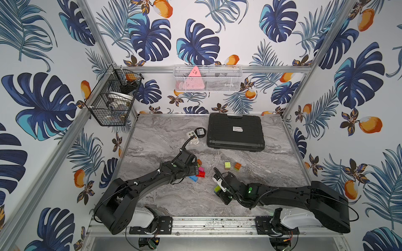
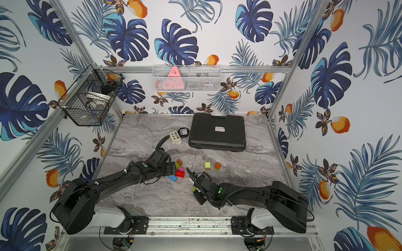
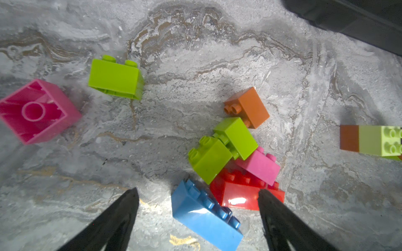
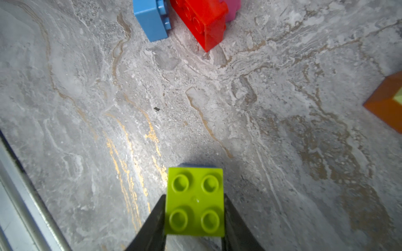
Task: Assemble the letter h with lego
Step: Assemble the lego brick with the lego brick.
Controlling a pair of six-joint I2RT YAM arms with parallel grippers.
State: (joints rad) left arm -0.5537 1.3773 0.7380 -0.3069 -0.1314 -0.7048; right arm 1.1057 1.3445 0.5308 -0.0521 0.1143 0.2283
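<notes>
Right wrist view: the right gripper (image 4: 194, 195) has its fingers (image 4: 152, 226) closed against two opposite sides of the held lime brick (image 4: 194, 201), a square four-stud piece with its studs facing the camera. In both top views this brick (image 1: 216, 188) sits low over the marbled tabletop (image 1: 185, 202), near the front edge and between the two arms. I cannot tell whether it rests on the surface.

In the left wrist view the left gripper (image 3: 198, 191) hangs with its fingers (image 3: 121, 217) spread wide and nothing between the pads. They straddle a light blue brick (image 3: 204, 215) that lies on its side. Touching it is the long red brick (image 3: 237, 196), and a pink brick (image 3: 260, 167) leans on the red one. Two separate lime bricks (image 3: 221, 150) lie on that heap, and an orange brick (image 3: 250, 106) lies tipped just beside them. Well apart from the heap lie a lone lime brick (image 3: 115, 78) on its side and an upturned pink brick (image 3: 37, 110) with its hollow underside showing.

In a top view, a lime stack (image 1: 227, 165) and an orange stack (image 1: 237, 166) stand upright near each other, towards the middle of the tabletop. Behind them a black case (image 1: 235, 132) lies flat near the back wall. A white card (image 1: 192, 135) with coloured dots lies near the case.
</notes>
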